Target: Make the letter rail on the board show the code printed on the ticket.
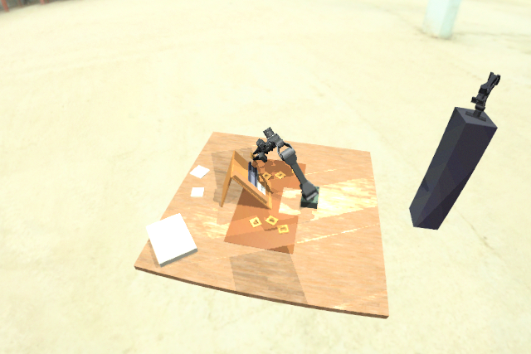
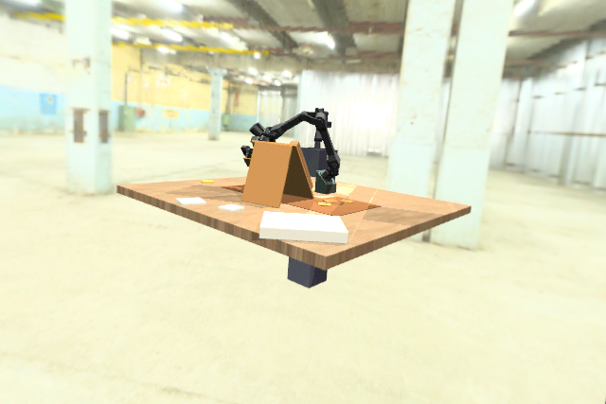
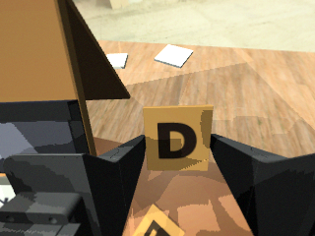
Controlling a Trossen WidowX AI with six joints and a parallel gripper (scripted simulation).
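Note:
My gripper (image 1: 254, 157) (image 2: 246, 160) (image 3: 176, 139) is shut on a yellow tile with a black D. The D reads upright in the wrist view. The gripper holds it in the air beside one end of the leaning orange board (image 1: 241, 162) (image 2: 266, 174) (image 3: 31, 49). The dark rail (image 1: 253, 177) (image 3: 39, 111) on the board's sloping face is left of the tile in the wrist view. Other letter tiles lie below: one tile (image 3: 157, 223) (image 1: 266, 176) under the D, two tiles (image 1: 280, 175) near the arm, and three tiles (image 1: 255, 221) (image 1: 271, 220) (image 1: 283, 229) past the board's other end. I cannot read the ticket.
A thick white slab (image 1: 171, 239) (image 2: 303, 227) lies near the counter's corner. Two thin white squares (image 1: 199, 171) (image 1: 197, 191) lie behind the board. A reddish mat (image 1: 240, 234) lies under the tiles. A dark pedestal (image 1: 454, 166) with another arm stands off the counter (image 1: 343, 269).

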